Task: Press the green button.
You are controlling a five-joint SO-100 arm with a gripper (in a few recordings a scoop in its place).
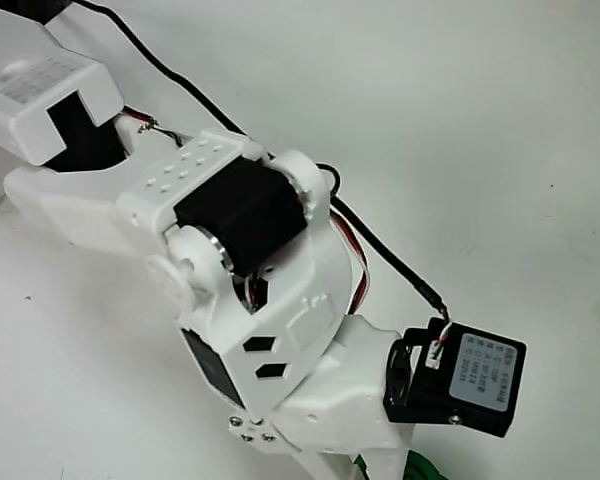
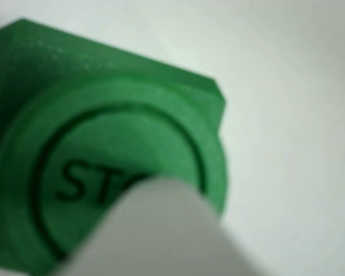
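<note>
Item: green button (image 2: 103,155), round cap on angular base, dark lettering "ST" legible, sits on white table (image 2: 287,86). White gripper (image 2: 161,230) tip blurred, overlapping cap's lower edge in wrist view; I cannot tell whether fingers spread or closed. Overhead: white arm (image 1: 250,290) above table, green sliver (image 1: 420,465) at bottom edge.

A plain white table (image 1: 500,120) lies under everything.
</note>
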